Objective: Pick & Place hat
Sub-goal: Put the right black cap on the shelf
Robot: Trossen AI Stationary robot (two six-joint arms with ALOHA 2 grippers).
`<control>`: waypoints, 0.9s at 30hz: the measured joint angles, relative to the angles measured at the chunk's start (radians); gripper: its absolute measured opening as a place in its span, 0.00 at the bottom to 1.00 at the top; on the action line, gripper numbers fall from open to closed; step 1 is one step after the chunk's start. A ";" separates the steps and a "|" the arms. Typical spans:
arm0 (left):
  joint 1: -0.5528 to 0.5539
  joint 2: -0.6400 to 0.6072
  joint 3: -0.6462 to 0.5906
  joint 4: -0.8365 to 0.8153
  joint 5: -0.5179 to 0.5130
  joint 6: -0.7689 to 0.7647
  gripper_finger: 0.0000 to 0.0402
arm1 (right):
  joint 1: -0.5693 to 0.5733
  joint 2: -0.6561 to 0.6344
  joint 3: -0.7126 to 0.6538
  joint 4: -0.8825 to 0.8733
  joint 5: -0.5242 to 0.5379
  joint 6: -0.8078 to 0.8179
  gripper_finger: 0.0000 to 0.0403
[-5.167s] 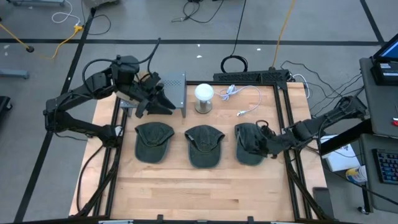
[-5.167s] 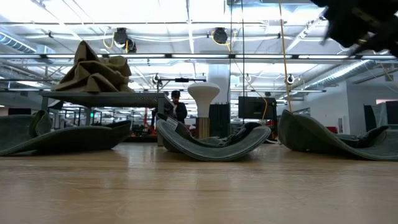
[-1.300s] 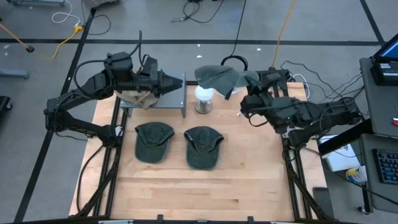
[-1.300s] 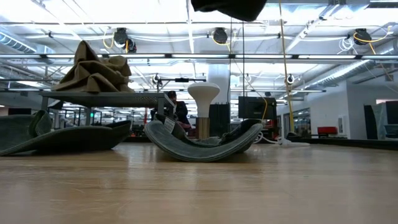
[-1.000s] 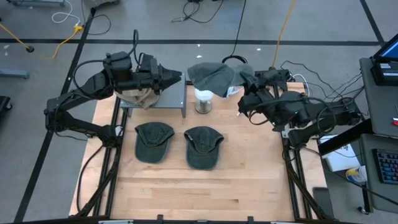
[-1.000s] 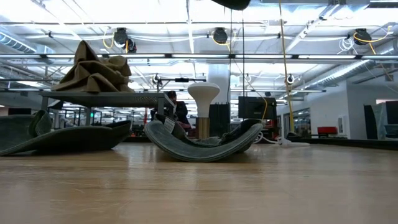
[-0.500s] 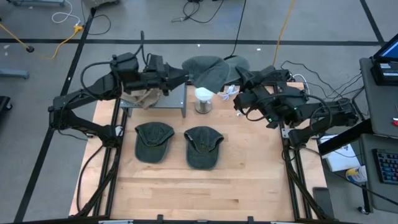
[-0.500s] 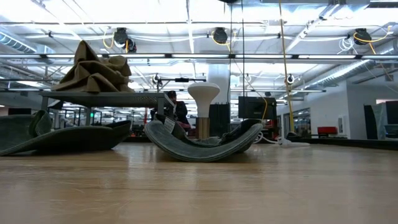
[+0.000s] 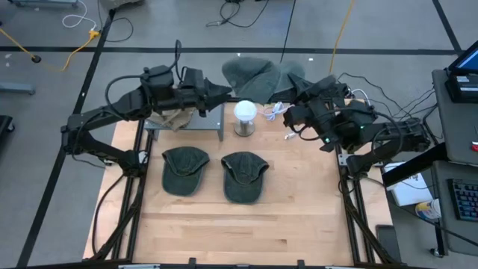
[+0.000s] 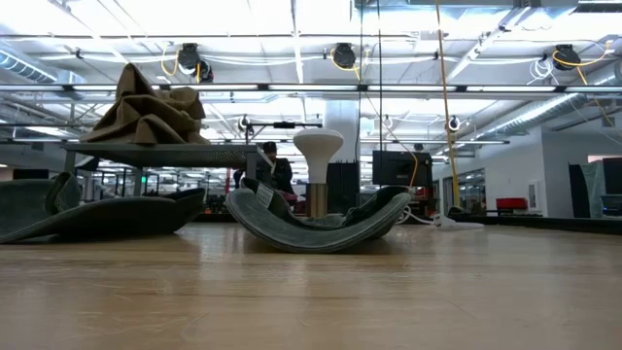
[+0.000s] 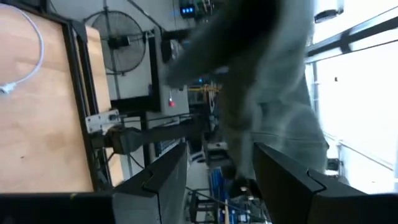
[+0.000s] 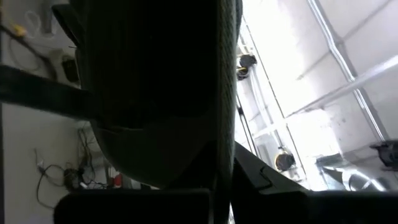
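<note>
While the right gripper (image 9: 293, 88) clamps a grey hat (image 9: 250, 78), hiding its own fingertips, the left gripper (image 9: 221, 91) gapes empty beside it.

The lifted hat (image 9: 250, 77) covers the left and middle of the right wrist view as a dark mass cut off by the frame's edges, hiding its own brim. In the left wrist view it is a grey blur. Near the white lamp (image 9: 245, 112), the right gripper's fingertips are lost under the hat's cloth. In the low view the hat is out of frame, and the leftmost cap (image 10: 92, 214) is cropped.
</note>
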 joint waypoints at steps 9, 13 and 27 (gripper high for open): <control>0.000 -0.002 0.000 0.084 -0.099 0.025 0.46 | 0.001 0.000 0.000 0.003 0.000 0.023 0.02; 0.000 -0.001 0.000 0.083 -0.101 0.025 0.46 | 0.006 0.000 0.000 -0.002 0.000 0.027 0.02; -0.009 0.020 0.000 0.117 -0.151 0.040 0.46 | 0.019 0.000 0.000 -0.005 0.001 0.056 0.02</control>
